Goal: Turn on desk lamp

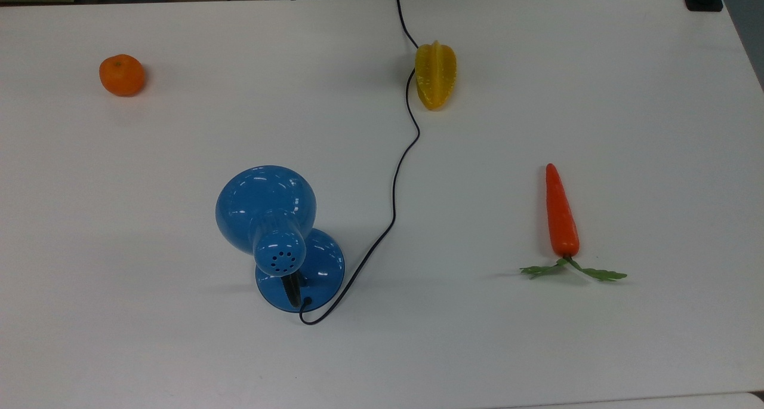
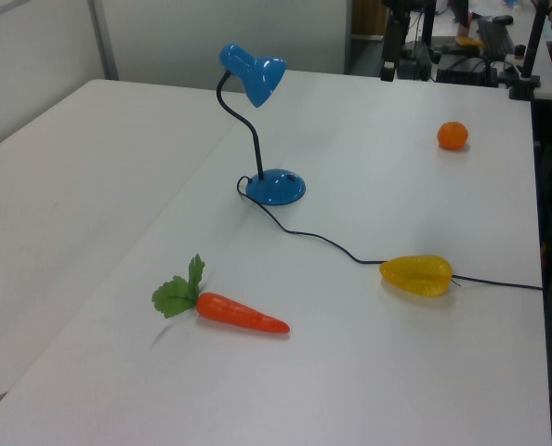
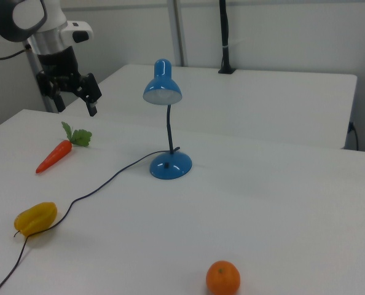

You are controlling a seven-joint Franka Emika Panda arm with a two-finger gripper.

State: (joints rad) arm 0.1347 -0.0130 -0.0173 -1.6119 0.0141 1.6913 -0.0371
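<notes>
Nothing looks done yet: the desk lamp stands unlit just left of the right view's centre, while the gripper hangs with fingers spread and empty at that frame's upper left, well apart

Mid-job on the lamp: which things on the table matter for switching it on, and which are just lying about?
For the job:
- lamp, standing upright on its base
- cord, running from the base
- gripper, open, raised well away from the carrot

Lying about:
- carrot
- star fruit, resting on the cord
- orange
</notes>
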